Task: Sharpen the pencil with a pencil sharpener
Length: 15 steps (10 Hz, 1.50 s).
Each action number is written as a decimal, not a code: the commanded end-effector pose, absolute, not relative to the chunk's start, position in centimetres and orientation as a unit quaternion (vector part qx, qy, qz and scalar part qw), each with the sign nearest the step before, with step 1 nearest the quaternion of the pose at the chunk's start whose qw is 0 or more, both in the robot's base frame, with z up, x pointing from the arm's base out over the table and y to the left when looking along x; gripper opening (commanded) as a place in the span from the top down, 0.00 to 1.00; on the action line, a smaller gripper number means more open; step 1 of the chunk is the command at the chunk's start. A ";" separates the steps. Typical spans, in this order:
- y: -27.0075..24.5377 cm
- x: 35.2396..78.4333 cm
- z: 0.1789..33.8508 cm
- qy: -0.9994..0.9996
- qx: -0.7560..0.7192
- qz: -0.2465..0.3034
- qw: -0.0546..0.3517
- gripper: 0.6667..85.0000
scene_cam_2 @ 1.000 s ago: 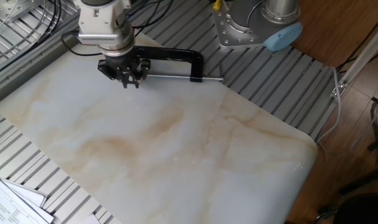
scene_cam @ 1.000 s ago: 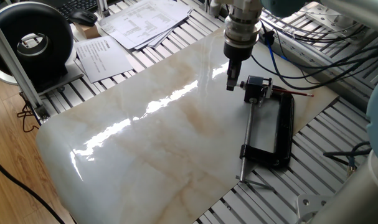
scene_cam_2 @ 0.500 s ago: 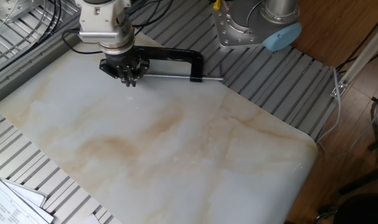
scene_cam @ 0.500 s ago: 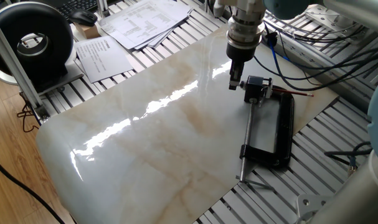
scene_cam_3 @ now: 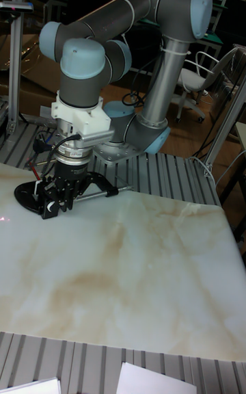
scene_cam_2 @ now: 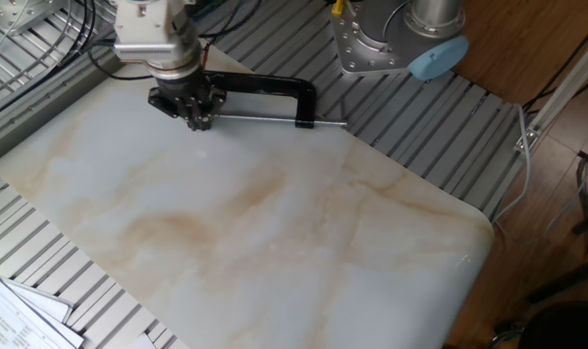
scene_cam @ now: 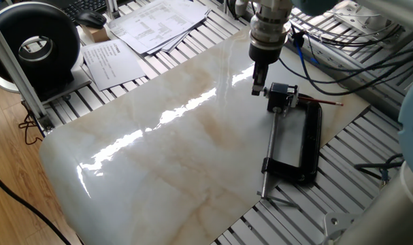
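Note:
The pencil (scene_cam: 321,103), thin and dark red-brown, sticks out of the sharpener's right side, above the marble slab at the top end of the black clamp (scene_cam: 309,145). Held at the end of the clamp's steel screw rod (scene_cam: 269,153) is the pencil sharpener (scene_cam: 279,97), a small black-and-silver block. My gripper (scene_cam: 258,86) hangs point-down just left of the sharpener, close above the marble slab (scene_cam: 172,156). Its fingers look pressed together with nothing between them. In the other fixed view the gripper (scene_cam_2: 195,116) covers the sharpener and the pencil is hidden. The tall view shows the gripper (scene_cam_3: 60,205) in front of the clamp.
Printed papers (scene_cam: 152,24) and a black round device (scene_cam: 36,47) lie at the slab's far left. Cables (scene_cam: 342,61) run behind the arm. The arm's base (scene_cam_2: 390,39) stands on the slatted table beyond the clamp (scene_cam_2: 274,89).
The gripper has shifted a little toward the clamp's sharpener end and the table's back edge. The pencil, sharpener and clamp have not moved.

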State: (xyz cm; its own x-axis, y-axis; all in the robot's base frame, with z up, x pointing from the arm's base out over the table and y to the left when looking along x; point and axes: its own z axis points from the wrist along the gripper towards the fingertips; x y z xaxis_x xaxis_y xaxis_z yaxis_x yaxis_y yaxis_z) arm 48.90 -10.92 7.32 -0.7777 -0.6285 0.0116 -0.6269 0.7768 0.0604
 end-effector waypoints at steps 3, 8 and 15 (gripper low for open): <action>-14.6 50.9 7.7 -0.928 0.371 -0.036 0.014 1.00; -16.1 52.5 3.6 -0.924 0.380 -0.029 -0.001 0.97; -13.7 53.2 5.8 -0.922 0.386 -0.014 0.013 0.37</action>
State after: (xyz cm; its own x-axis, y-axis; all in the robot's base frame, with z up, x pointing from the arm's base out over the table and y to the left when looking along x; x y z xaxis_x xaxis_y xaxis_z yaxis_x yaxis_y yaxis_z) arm 52.82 -14.34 4.57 -0.7023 -0.7118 0.0074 -0.7111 0.7020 0.0386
